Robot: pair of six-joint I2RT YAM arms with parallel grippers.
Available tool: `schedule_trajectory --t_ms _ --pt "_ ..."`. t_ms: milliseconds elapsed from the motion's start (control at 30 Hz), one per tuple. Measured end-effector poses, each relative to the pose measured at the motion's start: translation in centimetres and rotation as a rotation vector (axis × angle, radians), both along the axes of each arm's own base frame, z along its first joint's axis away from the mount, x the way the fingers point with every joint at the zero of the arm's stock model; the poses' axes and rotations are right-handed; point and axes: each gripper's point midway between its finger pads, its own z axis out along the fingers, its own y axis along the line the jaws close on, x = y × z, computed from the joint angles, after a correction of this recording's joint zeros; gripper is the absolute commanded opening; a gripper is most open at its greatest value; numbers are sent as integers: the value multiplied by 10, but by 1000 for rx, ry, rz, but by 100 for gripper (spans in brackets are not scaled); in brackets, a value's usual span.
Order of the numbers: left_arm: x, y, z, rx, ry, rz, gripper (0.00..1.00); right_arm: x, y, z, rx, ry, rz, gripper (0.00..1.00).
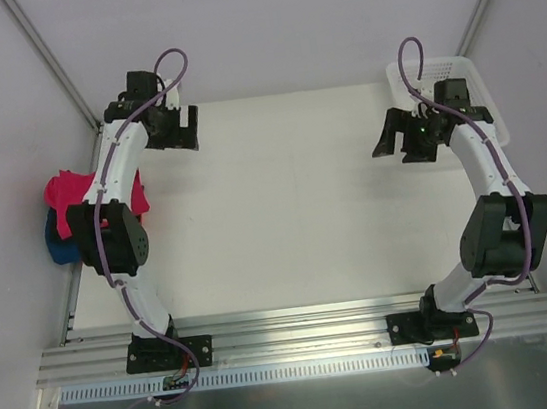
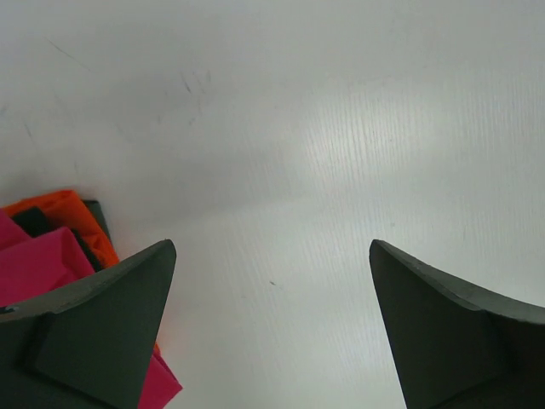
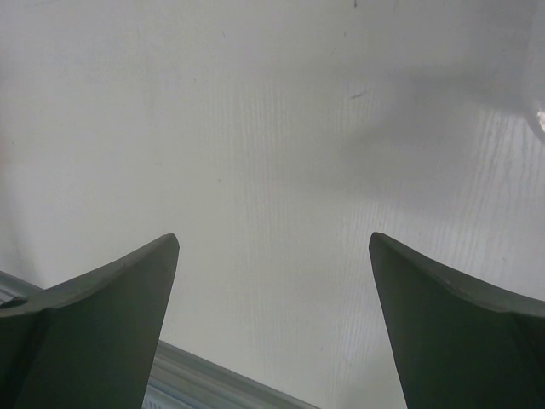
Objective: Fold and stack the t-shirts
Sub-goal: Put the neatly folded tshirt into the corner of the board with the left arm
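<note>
A pile of t-shirts lies at the table's left edge, partly under my left arm: a crimson-pink shirt (image 1: pixel 69 196) on top and a blue shirt (image 1: pixel 58 245) below it. In the left wrist view the pink shirt (image 2: pixel 38 264) lies beside an orange shirt (image 2: pixel 72 217) and a sliver of black shirt (image 2: pixel 34 220). My left gripper (image 1: pixel 177 128) is open and empty above the far left of the table; it also shows in the left wrist view (image 2: pixel 272 247). My right gripper (image 1: pixel 408 138) is open and empty at the far right; it also shows in the right wrist view (image 3: pixel 272 243).
A white plastic mesh basket (image 1: pixel 468 73) stands at the far right corner, behind my right arm. The white table (image 1: pixel 293 202) ends at an aluminium rail (image 1: pixel 300 332) along the near side. Grey walls close in the left, right and far sides.
</note>
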Motion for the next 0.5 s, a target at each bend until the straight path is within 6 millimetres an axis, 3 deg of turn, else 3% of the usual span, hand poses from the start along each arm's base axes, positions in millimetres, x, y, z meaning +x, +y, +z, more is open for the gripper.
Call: schedule_trajectory --t_ms 200,333,400,500 --pt "-9 0 -47 14 177 -4 99 -28 -5 -1 8 24 -26 100" --pt "-8 6 -101 63 347 -4 95 -29 -3 0 23 20 -37 99" --pt "-22 10 -131 89 462 -5 93 -28 -3 1 26 18 -43 100" --pt "-62 18 -165 103 636 8 92 -28 -3 1 27 16 -46 100"
